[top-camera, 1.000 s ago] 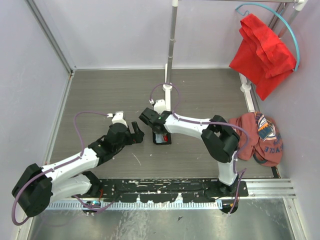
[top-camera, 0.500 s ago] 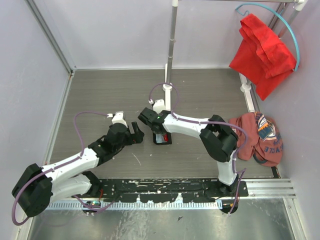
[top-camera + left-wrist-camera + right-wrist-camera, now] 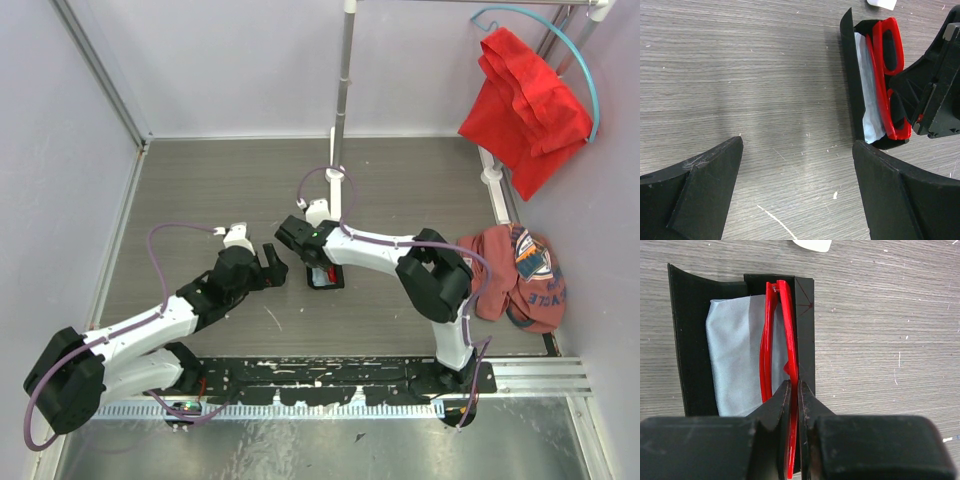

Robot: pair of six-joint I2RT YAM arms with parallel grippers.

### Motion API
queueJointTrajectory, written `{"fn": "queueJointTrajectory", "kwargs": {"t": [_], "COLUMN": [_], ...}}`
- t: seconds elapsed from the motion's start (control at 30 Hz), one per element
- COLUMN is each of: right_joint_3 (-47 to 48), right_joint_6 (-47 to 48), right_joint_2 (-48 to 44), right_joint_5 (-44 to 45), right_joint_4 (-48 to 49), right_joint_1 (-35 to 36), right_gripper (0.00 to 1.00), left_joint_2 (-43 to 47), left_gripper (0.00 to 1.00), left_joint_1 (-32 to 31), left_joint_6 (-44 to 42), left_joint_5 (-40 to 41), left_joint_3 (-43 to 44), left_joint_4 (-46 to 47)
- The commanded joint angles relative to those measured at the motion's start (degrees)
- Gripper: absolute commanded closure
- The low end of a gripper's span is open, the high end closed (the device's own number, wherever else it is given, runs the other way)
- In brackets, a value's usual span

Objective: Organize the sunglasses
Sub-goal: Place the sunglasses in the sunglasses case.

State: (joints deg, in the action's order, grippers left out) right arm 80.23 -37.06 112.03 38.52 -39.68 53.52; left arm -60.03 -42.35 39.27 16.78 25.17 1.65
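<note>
Sunglasses [image 3: 771,340] were pinched shut in your right gripper [image 3: 794,385], seating them in the case [image 3: 685,340]; your left gripper [image 3: 797,145] stood open nearby, idle.

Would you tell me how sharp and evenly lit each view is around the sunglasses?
Left wrist view: sunglasses crisp, soft shadows on the table. Right wrist view: their frame sharp, the right gripper dark and slightly soft up close. Top external view: even, diffuse light, only faint shadows.
</note>
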Motion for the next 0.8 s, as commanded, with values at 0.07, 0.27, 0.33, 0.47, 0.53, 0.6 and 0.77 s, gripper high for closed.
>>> {"fn": "queueJointTrajectory", "kwargs": {"t": [0.07,0.27,0.33,0.47,0.53,0.6,0.77], "right_joint_3": [2.9,3.2,3.4,3.6,3.7,3.7,3.6], "right_joint_6": [-1.1,-1.0,-1.0,-0.8,-0.8,-0.8,-0.7], "right_joint_2": [0.5,0.8,1.0,1.3,1.5,1.6,1.6], "right_joint_5": [2.8,2.9,2.9,2.8,2.8,2.8,2.8], "right_joint_4": [-0.8,-1.1,-1.2,-1.2,-1.2,-1.3,-1.4], "right_joint_1": [-0.1,-0.2,-0.2,-0.2,-0.2,-0.2,-0.2], "right_gripper": [0.99,0.95,0.93,0.89,0.86,0.84,0.79], "left_joint_2": [0.7,0.7,0.7,0.6,0.5,0.4,0.4], "left_gripper": [0.02,0.02,0.02,0.02,0.02,0.02,0.02], "left_joint_1": [0.3,0.4,0.4,0.3,0.3,0.4,0.4], "left_joint_6": [-0.1,-0.1,0.0,0.0,0.0,0.0,0.0], "left_joint_5": [0.1,0.1,0.1,0.1,0.0,0.0,-0.1], "left_joint_3": [-0.8,-0.9,-1.0,-1.0,-0.9,-0.9,-0.9], "left_joint_4": [1.6,1.8,1.8,1.9,1.9,2.0,2.1]}}
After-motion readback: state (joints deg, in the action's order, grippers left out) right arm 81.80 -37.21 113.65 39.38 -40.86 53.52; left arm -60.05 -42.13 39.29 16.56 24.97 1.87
